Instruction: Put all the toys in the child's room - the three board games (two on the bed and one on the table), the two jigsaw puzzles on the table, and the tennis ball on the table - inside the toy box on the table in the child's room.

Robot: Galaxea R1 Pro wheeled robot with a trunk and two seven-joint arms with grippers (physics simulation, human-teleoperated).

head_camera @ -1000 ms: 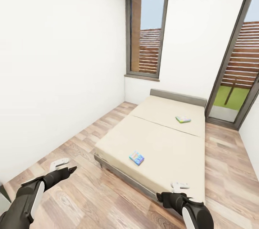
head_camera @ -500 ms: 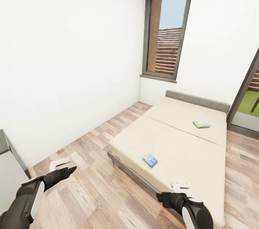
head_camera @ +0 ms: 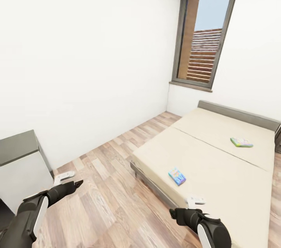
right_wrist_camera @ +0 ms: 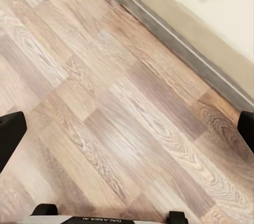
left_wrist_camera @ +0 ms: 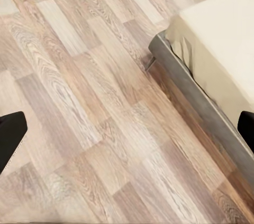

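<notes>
White-walled room, bed (head_camera: 218, 162), board game (head_camera: 177, 176) beyond right gripper (head_camera: 194, 202)

This is a bedroom in a home, rendered in simulation: a narrow room with plain white walls (head_camera: 86, 53) and a light wood-plank floor (head_camera: 113, 193). A low, wide bed (head_camera: 218, 162) with a beige mattress cover, grey frame and low grey headboard (head_camera: 238, 112) fills the right side. Two small colourful board games lie on the mattress, a blue one (head_camera: 177, 176) near the foot and a paler one (head_camera: 241, 142) nearer the headboard, which suggests a child's room. A tall grey-framed window (head_camera: 207, 33) looks out on slatted wood and sky. A dark grey unit with a white panel (head_camera: 21, 166) stands against the left wall.
</notes>
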